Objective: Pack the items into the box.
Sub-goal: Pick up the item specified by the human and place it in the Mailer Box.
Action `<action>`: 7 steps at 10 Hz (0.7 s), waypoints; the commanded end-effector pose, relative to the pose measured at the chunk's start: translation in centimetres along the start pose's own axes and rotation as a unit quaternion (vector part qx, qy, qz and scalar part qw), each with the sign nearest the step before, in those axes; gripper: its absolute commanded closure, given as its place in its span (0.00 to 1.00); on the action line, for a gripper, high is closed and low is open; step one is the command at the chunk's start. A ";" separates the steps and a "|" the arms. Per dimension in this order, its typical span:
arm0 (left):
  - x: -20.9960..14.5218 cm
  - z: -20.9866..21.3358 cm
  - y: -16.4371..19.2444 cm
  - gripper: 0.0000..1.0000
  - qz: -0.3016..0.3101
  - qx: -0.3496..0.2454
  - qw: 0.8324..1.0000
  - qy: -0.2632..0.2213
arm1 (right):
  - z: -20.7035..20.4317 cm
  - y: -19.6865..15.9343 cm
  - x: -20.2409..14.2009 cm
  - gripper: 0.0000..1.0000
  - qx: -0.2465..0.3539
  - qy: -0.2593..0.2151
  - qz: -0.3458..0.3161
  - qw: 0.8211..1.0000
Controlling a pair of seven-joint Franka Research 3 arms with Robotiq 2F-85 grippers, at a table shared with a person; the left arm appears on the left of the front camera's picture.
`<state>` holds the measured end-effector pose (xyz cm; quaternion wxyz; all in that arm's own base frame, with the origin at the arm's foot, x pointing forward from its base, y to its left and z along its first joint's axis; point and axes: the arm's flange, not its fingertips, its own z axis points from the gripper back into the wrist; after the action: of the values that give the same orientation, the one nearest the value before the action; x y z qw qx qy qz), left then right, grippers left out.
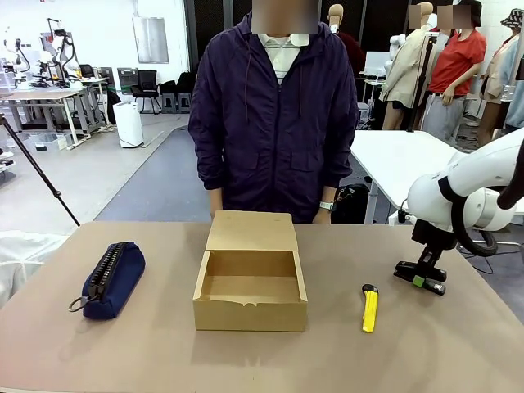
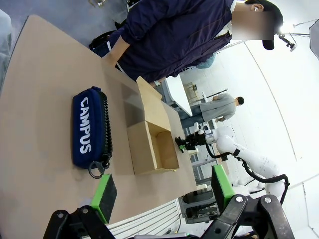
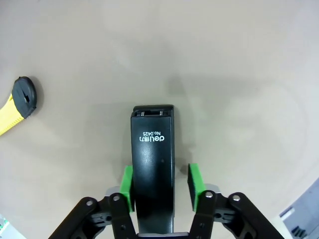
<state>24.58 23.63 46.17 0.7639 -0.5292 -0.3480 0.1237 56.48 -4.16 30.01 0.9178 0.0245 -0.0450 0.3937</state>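
Front view has the tan table widest of all, with a person in a dark jacket standing at its far edge. The box sits at the middle, its flap lid raised on the far side. Well to the left lies a navy zip pouch. The left gripper is held high and nearly level, out of the front view, its fingers spread wide apart. At the far right, the right gripper is down over the black stapler, claw apart and straddling its body: one pad right against it, a gap at the other. The yellow utility knife lies between box and stapler, black tip toward the far side.
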 end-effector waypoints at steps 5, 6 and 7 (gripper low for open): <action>0.1 0.1 -0.1 0.00 -0.006 -0.011 1.000 -0.006 | 0.7 -0.4 -0.1 1.00 0.001 -0.015 0.015 1.000; 0.1 0.1 -0.1 0.00 -0.006 -0.011 1.000 -0.006 | 0.7 -0.4 -0.1 1.00 0.002 -0.013 0.016 1.000; 0.1 0.1 -0.1 0.00 -0.006 -0.011 1.000 -0.006 | 0.8 -0.4 -0.1 1.00 0.003 -0.012 0.016 1.000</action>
<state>24.58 23.63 46.17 0.7639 -0.5292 -0.3480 0.1237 56.50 -4.23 30.29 0.9167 0.0232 -0.0472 0.3961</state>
